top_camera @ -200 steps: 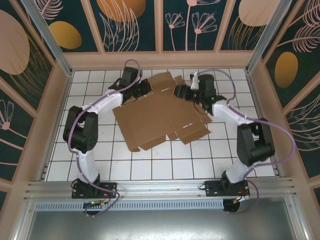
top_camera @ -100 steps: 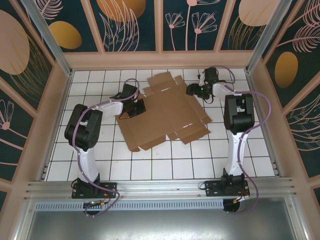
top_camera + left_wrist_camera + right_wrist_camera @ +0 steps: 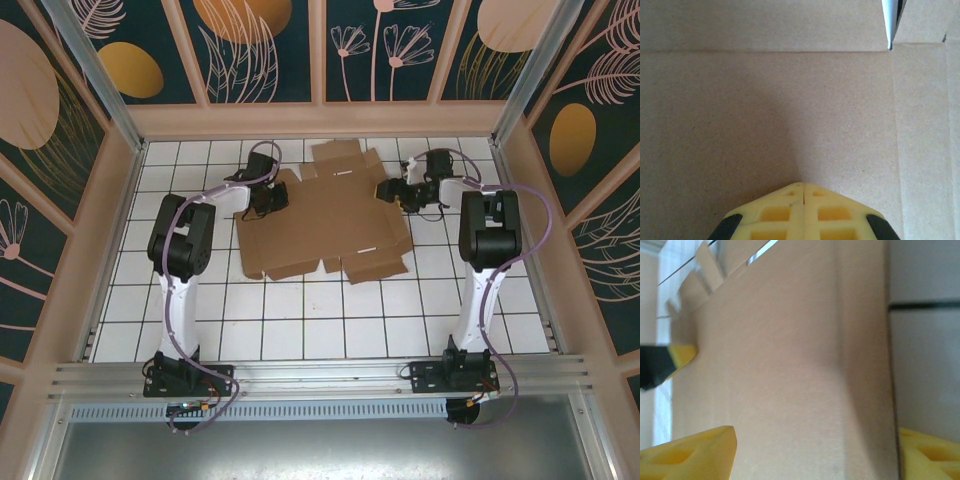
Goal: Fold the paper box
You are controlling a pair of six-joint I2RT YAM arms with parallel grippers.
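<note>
The paper box (image 3: 325, 215) is a flat brown die-cut cardboard sheet lying on the white tiled table toward the back. My left gripper (image 3: 268, 200) rests at the sheet's left edge. In the left wrist view its yellow fingertips (image 3: 803, 187) are pressed together, shut and empty, just over the cardboard (image 3: 790, 100). My right gripper (image 3: 392, 192) is at the sheet's right edge. In the right wrist view it (image 3: 816, 435) stands wide open: one finger (image 3: 695, 455) is over the cardboard (image 3: 790, 365), the other (image 3: 930, 455) is past the sheet's edge, over the tiles.
Wooden walls (image 3: 320, 120) enclose the tiled table (image 3: 330, 320) at the back and both sides. The sheet's slotted flaps (image 3: 335, 155) reach close to the back wall. Bare tiles lie between the sheet and the arm bases.
The sheet has turned and slid toward the back, now lying squarer to the table. The right gripper drew back from over the sheet to its right edge. The left arm folded in.
</note>
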